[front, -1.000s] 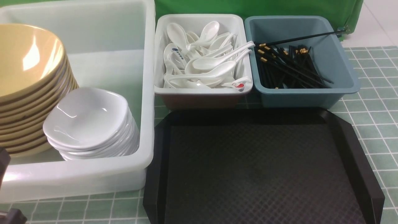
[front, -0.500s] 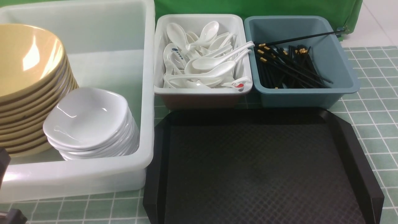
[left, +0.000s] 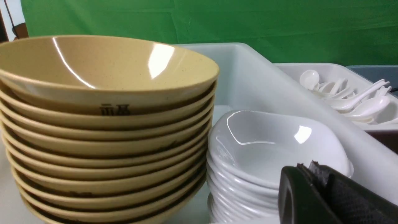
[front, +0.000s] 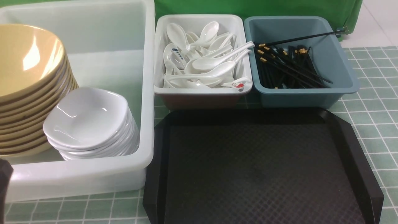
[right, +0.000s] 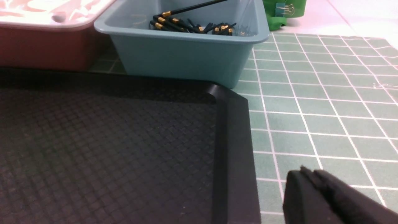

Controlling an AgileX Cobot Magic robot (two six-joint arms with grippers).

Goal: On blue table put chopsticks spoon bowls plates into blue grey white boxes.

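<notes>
Tan bowls (front: pixel 28 84) sit stacked beside white plates (front: pixel 90 121) in my big white tub (front: pixel 93 179); spoons (front: pixel 205 59) fill the small white box (front: pixel 202 90), chopsticks (front: pixel 286 67) the blue-grey box (front: pixel 311 91). Both stand behind the black tray (front: pixel 357 161) on the checked tabletop (front: pixel 367 109). My left hand (left: pixel 314 186) is pressed together near the plates, my right hand (right: pixel 311 189) together over the tabletop, holding nothing

Matte black end effector (left: pixel 314 193), textured dark pads, rounded plastic edges
</notes>
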